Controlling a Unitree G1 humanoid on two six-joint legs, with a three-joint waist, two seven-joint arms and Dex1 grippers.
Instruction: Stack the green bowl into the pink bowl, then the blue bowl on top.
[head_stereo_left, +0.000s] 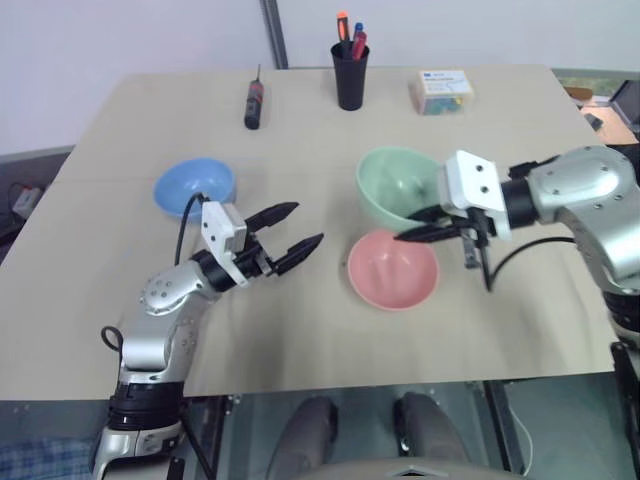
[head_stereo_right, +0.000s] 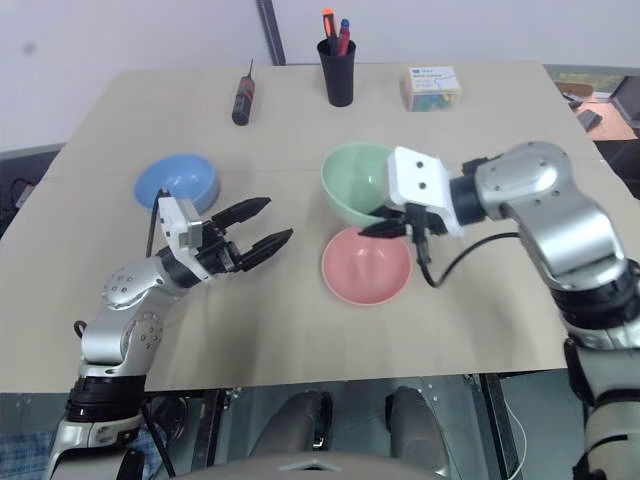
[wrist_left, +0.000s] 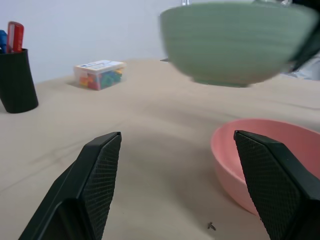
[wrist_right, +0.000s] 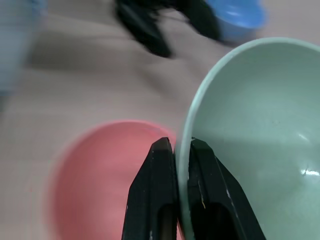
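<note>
Step one in hand: right gripper (wrist_right: 176, 145) pinches green bowl (head_stereo_left: 398, 183) rim, airborne; pink bowl (head_stereo_left: 392, 268) just below-beside, needs centring then lowering; left gripper (head_stereo_left: 296, 228) wide, empty.

Smooth glossy plastic on green bowl (head_stereo_left: 398, 185), pink bowl (head_stereo_left: 392, 268) and blue bowl (head_stereo_left: 194, 186), no pattern. Matte beige table (head_stereo_left: 300, 330), faint scuffs; black matte pen cup (head_stereo_left: 350, 75); clear glossy plastic box (head_stereo_left: 440, 91). Black fingers (wrist_left: 95, 170) with fine cross-hatched rubbery pads, silver metallic arm shells, white plastic wrist housings.
</note>
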